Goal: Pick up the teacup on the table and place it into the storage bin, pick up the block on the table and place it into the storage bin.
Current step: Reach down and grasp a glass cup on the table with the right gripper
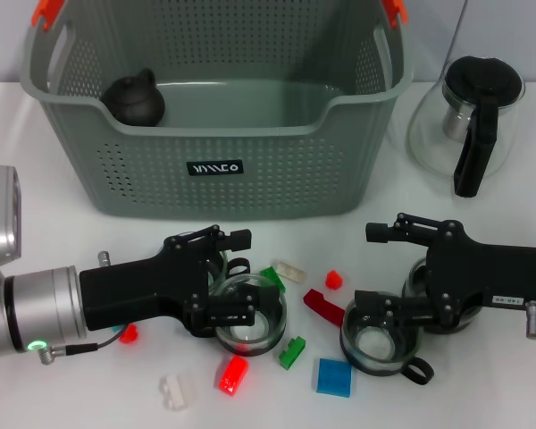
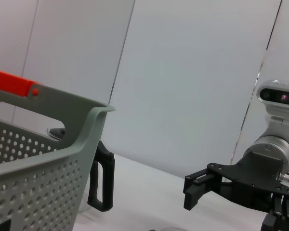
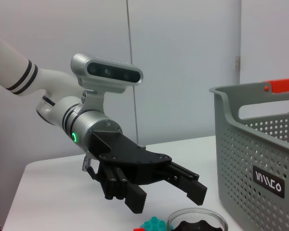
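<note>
1. Right now 4 glass teacups sit on the bench in front of the storage bin (image 1: 219, 134): 2 teacups (image 1: 248, 323) under the left hand (image 1: 221, 281), another 2 teacups under the right hand (image 1: 397, 268).
2. Each cup looks like clear glass with a dark handle loop, so I judge it light, stiff, slippery and breakable; gripping across the rim wall with gentle pressure seems safer than pinching the handle.
3. Blocks lie scattered between and around the cups: a red block (image 1: 233, 373), a green block (image 1: 292, 351), a blue block (image 1: 333, 376) and a white block (image 1: 175, 391). These look like hard, light plastic, easy to pinch on flat sides but small enough to slip out.
4. Left hand hovers over its cups with fingers spread apart, holding nothing, as the right wrist view shows.
5. Right hand is low over its cups; its fingers appear parted in the left wrist view and nothing is gripped.
6. Inside the bin, near its left wall, rests a dark teapot (image 1: 135, 98).
7. Beside the bin on the right stands a glass pitcher (image 1: 469, 125) with a black handle, well clear of both hands.
</note>
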### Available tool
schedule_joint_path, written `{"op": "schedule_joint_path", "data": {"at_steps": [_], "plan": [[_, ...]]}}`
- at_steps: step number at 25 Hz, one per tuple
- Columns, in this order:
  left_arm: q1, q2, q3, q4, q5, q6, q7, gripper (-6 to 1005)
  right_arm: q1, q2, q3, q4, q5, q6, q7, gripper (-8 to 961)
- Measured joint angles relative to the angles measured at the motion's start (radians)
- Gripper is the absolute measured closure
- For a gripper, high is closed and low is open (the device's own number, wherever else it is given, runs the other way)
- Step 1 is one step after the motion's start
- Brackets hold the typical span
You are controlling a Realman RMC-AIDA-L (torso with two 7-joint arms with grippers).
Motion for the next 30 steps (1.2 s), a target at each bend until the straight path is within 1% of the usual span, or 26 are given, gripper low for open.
{"op": "schedule_joint_path", "data": {"at_steps": [12,15,17,19,21,23,25,26,27,30], "plan": [[0.0,0.001,-0.002,0.0,0.0,0.003,-0.005,68,0.001,0.001,0.0,-0.002,0.0,-0.007,0.0,37],[0.0,0.002,-0.006,0.0,0.0,0.007,-0.005,68,-0.005,-0.006,0.0,-0.006,0.0,-0.015,0.0,37],[0.0,0.003,-0.007,0.0,0.0,0.009,-0.006,69,-0.01,-0.021,0.0,-0.009,0.0,-0.029,0.0,37],[0.0,0.004,-0.007,0.0,0.0,0.008,-0.006,69,-0.015,-0.042,0.0,-0.014,0.0,-0.06,0.0,37],[0.001,0.004,-0.008,0.0,0.0,0.003,-0.006,70,-0.021,-0.068,0.0,-0.017,0.0,-0.102,0.007,37],[0.004,0.003,-0.008,0.0,0.0,0.002,-0.006,70,-0.024,-0.099,0.0,-0.02,-0.011,-0.155,0.028,38],[0.006,0.001,-0.01,0.0,0.0,0.002,-0.005,71,-0.026,-0.122,0.0,-0.039,-0.045,-0.192,0.073,38],[0.007,0.001,-0.011,0.0,0.0,0.002,-0.005,71,-0.026,-0.129,0.0,-0.058,-0.068,-0.204,0.103,38],[0.007,0.0,-0.012,0.0,-0.001,0.002,-0.005,71,-0.026,-0.131,0.0,-0.086,-0.091,-0.213,0.131,38],[0.008,-0.006,-0.017,0.0,-0.002,-0.005,-0.005,72,-0.024,-0.129,0.0,-0.186,-0.185,-0.232,0.221,38]]}}
